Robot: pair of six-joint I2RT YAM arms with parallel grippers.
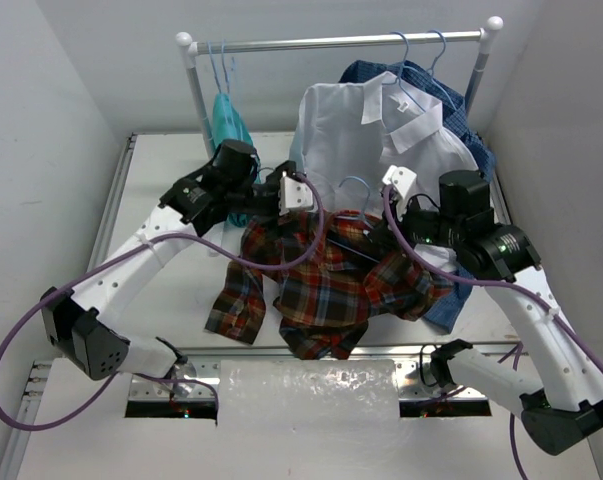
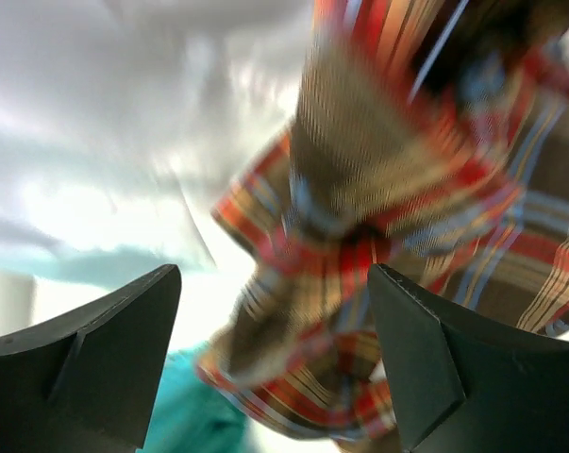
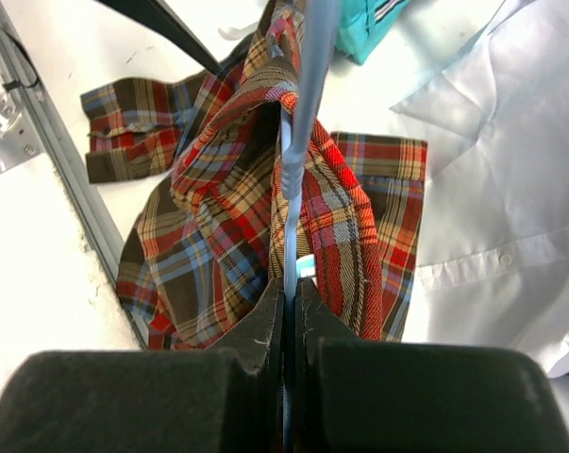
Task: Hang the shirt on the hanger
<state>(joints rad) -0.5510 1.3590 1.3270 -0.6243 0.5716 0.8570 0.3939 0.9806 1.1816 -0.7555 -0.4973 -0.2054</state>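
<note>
Overhead first: shows the red, orange, dark-green and navy plaid flannel shirt (image 1: 321, 275) heaped mid-way across the white tabletop (image 1: 161, 190), one sleeve spread to the left, the upper part bunched up between the two arms. Gives the hook loop of the thin pale-blue wire hanger (image 1: 355, 184) above that bunch, and part of its shoulders and lower bar in the shirt's opening; loses the rest inside the plaid. Places the left gripper (image 1: 303, 205) at the shirt's upper left edge and the right gripper (image 1: 381, 235) at its upper right, fingertips lost against dark housings and cloth, so no reading of either opening from here. Behind, catches a plain white collared shirt (image 1: 381, 140) hung from the grey metal rail (image 1: 331, 42), a blue checked shirt (image 1: 451, 95) partly covered by it, and a teal garment (image 1: 226, 120) at the rail's left end.

Left wrist next: blurs heavily. Shows the left gripper (image 2: 275, 359) with both black fingers (image 2: 105, 368) spread wide and nothing pinched between them; sets plaid cloth (image 2: 407, 217) beyond the gap, contact impossible to judge. Cuts off a patch of teal fabric at the bottom edge.

Right wrist last: reads sharp. Shows the right gripper (image 3: 290, 307) with its black fingers (image 3: 265, 335) pressed together on the hanger's pale wire (image 3: 303, 113), which runs straight up from the jaws with folds of plaid (image 3: 218, 217) draped over it. Crops a dark wedge at the top edge, not identifiable.
</note>
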